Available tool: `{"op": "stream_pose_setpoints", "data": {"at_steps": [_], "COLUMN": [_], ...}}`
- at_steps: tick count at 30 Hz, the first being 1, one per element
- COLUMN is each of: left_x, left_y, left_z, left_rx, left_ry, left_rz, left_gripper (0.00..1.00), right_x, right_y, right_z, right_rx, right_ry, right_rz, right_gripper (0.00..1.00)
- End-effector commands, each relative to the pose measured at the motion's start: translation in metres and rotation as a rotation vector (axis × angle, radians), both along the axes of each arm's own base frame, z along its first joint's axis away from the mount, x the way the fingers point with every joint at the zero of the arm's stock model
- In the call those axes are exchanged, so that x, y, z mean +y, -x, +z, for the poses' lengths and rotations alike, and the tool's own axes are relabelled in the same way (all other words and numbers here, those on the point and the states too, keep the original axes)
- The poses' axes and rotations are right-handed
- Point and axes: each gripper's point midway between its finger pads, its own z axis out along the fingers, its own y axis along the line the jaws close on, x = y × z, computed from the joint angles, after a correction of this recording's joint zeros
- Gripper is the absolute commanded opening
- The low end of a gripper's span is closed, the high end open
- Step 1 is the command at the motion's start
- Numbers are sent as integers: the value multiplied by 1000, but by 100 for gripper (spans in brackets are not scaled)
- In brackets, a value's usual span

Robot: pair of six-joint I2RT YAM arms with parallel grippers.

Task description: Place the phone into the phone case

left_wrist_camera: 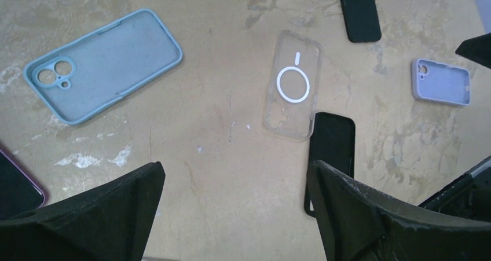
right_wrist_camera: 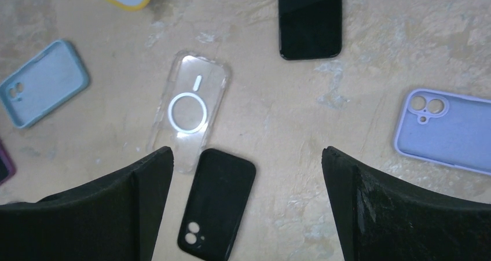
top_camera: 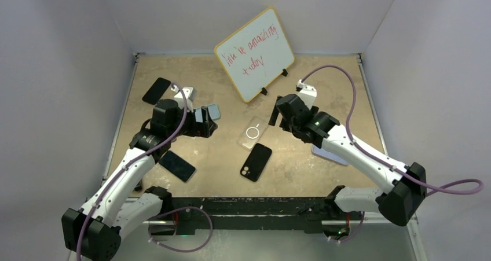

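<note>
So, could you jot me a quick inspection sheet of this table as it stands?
Surface: worn tan tabletop, scuffed with pale patches.
Job's things: clear plastic phone case with a white ring, flat mid-table; matte black slab with two camera rings just beside its near end, phone or case I cannot tell.
Clutter: light blue silicone case; lavender silicone case; glossy black phone; dark phone with a purple edge; another black phone at the far left; yellow-framed whiteboard with red writing, propped at the back.
End effectors: left end effector and right end effector both open, holding nothing.
Cables: purple cables run along both arms.
Surroundings: plain pale walls; nothing else seen.
</note>
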Motion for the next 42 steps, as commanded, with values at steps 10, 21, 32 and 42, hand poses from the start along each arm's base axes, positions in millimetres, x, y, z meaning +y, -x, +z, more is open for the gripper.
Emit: {"op": "stream_pose_setpoints", "data": {"at_steps": [10,21,32,42], "left_x": [18,12,6,2], "left_y": [-2,4,7,6], "left_z": [-29,-43,-46,-51], "left_rx": [43,111,125,141], "left_ry": [-83,-69,-54,-57], "left_rz": [73,50,17,-9], "left_gripper": [98,96,94,92], "right_x": [-22,-52,-53,-63], "right_y": [-69,-129,-151,-151], "right_z": [-76,-123,-147,-173], "right_rx": [90,179,218,281], "right_ry": [115,162,155,198], "right_rz": [6,32,85,79], "right_gripper": [97,96,98,96]}}
